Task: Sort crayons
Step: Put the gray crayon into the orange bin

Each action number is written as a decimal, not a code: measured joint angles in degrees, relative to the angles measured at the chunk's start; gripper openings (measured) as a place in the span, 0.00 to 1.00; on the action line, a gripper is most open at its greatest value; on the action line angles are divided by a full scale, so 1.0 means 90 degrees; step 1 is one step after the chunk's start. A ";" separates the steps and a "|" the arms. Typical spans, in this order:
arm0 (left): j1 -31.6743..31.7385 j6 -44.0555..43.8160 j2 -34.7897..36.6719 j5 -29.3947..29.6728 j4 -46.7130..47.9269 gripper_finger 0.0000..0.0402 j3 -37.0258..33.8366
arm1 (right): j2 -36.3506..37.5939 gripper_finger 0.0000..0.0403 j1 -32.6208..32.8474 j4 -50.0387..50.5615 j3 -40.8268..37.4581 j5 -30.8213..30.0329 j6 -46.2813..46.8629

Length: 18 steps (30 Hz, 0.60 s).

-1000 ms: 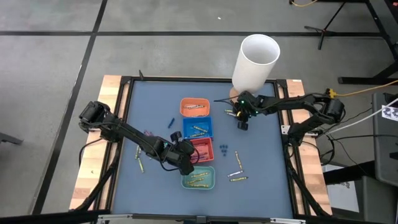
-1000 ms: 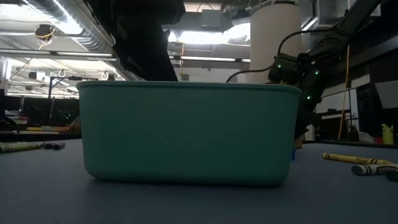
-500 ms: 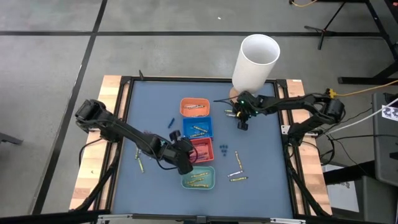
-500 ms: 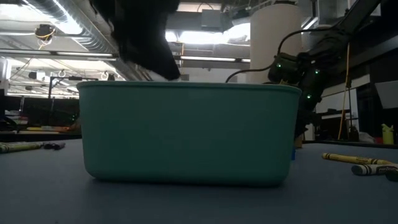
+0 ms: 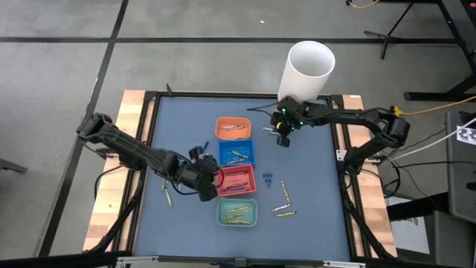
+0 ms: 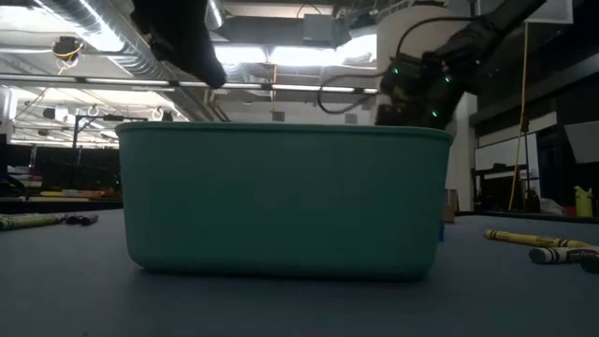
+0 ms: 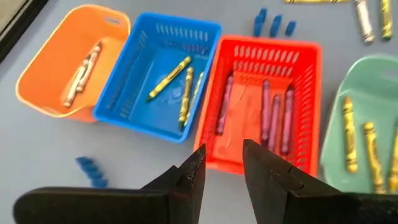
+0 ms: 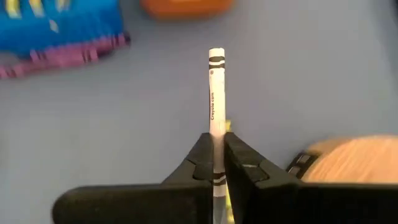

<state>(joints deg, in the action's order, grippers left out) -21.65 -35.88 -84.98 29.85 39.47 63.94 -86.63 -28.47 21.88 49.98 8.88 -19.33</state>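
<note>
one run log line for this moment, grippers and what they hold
right gripper: shut on white crayon, near orange tray | left gripper: open, empty, over red tray

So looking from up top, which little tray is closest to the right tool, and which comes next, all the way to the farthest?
From the right tool, which is shut on a white crayon:
1. Orange tray, just to its left.
2. Blue tray, next down the row.
3. Red tray, lower again.
4. Green tray, at the row's near end.

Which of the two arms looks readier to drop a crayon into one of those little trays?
The right. Its gripper is already shut on a white crayon, near the orange tray. The left gripper is open and empty beside the red tray.
</note>
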 joint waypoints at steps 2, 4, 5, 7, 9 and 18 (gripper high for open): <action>0.0000 -0.0015 0.0036 0.0002 0.0309 0.23 -0.0002 | 0.0000 0.04 0.0000 -0.0085 0.0220 0.0078 0.0002; 0.0020 -0.0170 0.0054 0.0005 0.0593 0.23 -0.0002 | 0.0000 0.05 0.0000 -0.0254 0.0374 0.0140 0.0026; 0.0025 -0.0290 0.0070 0.0003 0.0843 0.23 -0.0002 | 0.0000 0.05 0.0000 -0.0349 0.0440 0.0173 0.0025; 0.0032 -0.0571 0.0089 0.0008 0.1354 0.23 -0.0002 | 0.0000 0.05 -0.0003 -0.0660 0.0509 0.0266 0.0024; 0.0029 -0.0866 0.0092 0.0098 0.1796 0.23 -0.0002 | 0.0000 0.05 0.0000 -0.0948 0.0512 0.0460 0.0022; 0.0029 -0.1352 0.0091 0.0114 0.2335 0.23 -0.0005 | 0.0002 0.05 0.0000 -0.1124 0.0512 0.0756 -0.0002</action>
<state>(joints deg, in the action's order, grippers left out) -21.39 -48.05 -84.16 30.87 60.49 63.90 -86.61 -28.47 11.76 54.59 15.68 -19.35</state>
